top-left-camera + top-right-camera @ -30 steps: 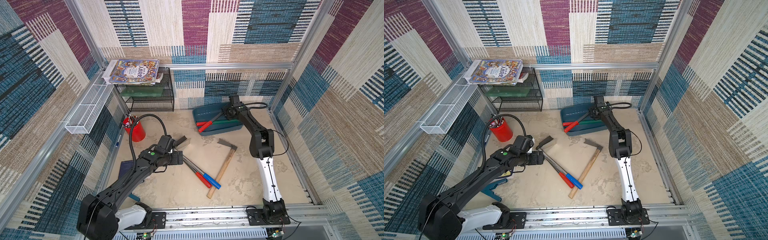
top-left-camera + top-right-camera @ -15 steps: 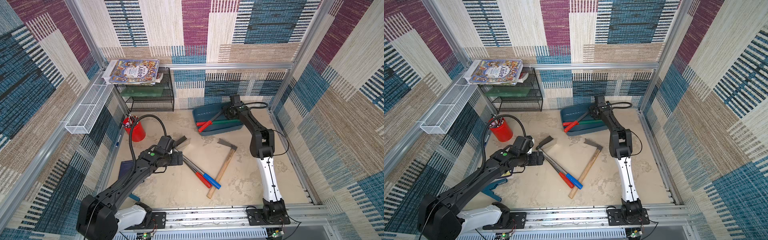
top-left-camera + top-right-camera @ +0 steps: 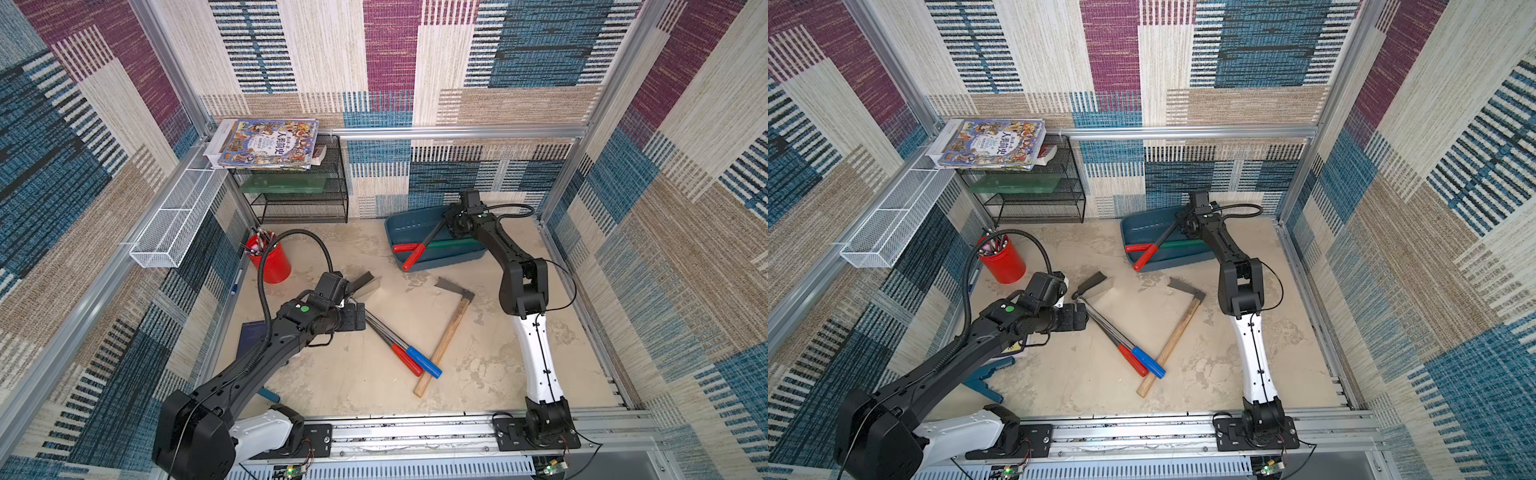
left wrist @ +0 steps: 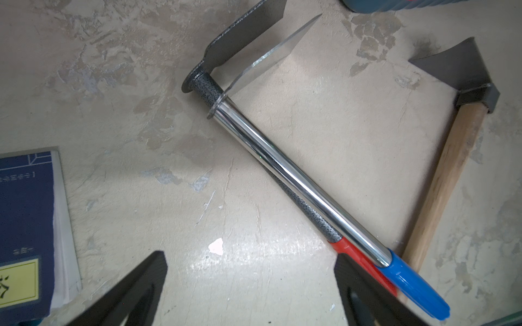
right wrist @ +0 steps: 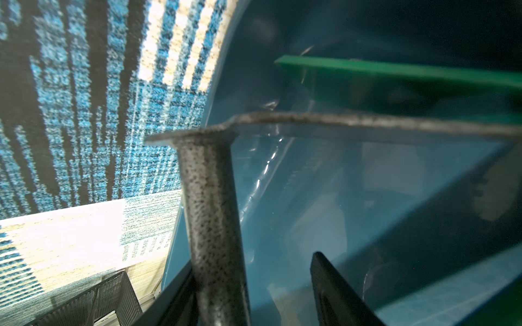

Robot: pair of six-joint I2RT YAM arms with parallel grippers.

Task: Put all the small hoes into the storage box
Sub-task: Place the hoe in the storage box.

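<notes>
The small hoe [image 3: 430, 237], with a speckled dark shaft [image 5: 209, 211] and a red grip, lies slanted in the dark-teal storage box [image 3: 411, 226] at the back, its grip resting over the front rim. My right gripper [image 3: 451, 222] reaches into the box and is open around the shaft: one finger touches it and the other finger [image 5: 333, 282] stands apart. A green tool [image 5: 395, 76] lies beside the hoe's blade. My left gripper [image 4: 251, 282] hangs open over the table beside two more hoes, holding nothing.
A chrome hoe with a blue grip [image 4: 296, 175], a speckled one with a red grip [image 3: 405, 359] and a wood-handled hoe [image 3: 446, 336] lie mid-table. A red pen cup [image 3: 270, 262], black wire rack [image 3: 299, 199], white mesh basket [image 3: 174, 224] and blue book [image 4: 25, 225] are on the left.
The right gripper's jaws have spread slightly around the hoe's shaft. Both arms and the table tools stay nearly where they were, but the small hoe's grip has swung slightly to the front and right.
</notes>
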